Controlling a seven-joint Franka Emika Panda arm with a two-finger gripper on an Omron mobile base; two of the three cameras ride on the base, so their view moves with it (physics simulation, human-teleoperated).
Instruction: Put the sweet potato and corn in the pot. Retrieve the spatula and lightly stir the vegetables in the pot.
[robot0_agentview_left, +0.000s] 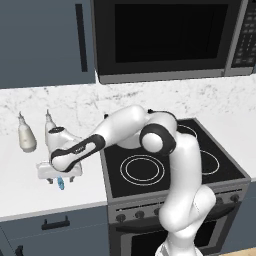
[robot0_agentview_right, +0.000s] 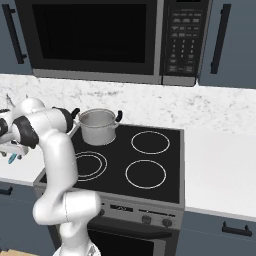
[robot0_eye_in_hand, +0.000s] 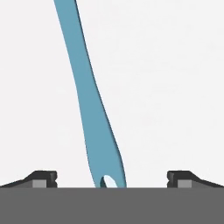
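Note:
The light-blue spatula (robot0_eye_in_hand: 94, 122) lies flat on the white counter left of the stove, and a short piece of the spatula (robot0_agentview_left: 60, 184) pokes out under my hand. My gripper (robot0_eye_in_hand: 112, 178) hangs low right over it, open, one fingertip (robot0_eye_in_hand: 43, 178) on each side of the handle's end. That same gripper (robot0_agentview_left: 60, 180) sits near the counter's front edge, and from the right the gripper (robot0_agentview_right: 11, 159) appears at the far left. The steel pot (robot0_agentview_right: 98, 126) stands on the stove's back left burner. The sweet potato and corn are hidden; the pot's inside cannot be seen.
Two pale bottles (robot0_agentview_left: 26, 136) (robot0_agentview_left: 50, 127) stand on the counter behind my hand. The black stovetop (robot0_agentview_left: 150, 170) is to its right, under the microwave (robot0_agentview_left: 165, 35). More white counter (robot0_agentview_right: 220, 165) runs right of the stove.

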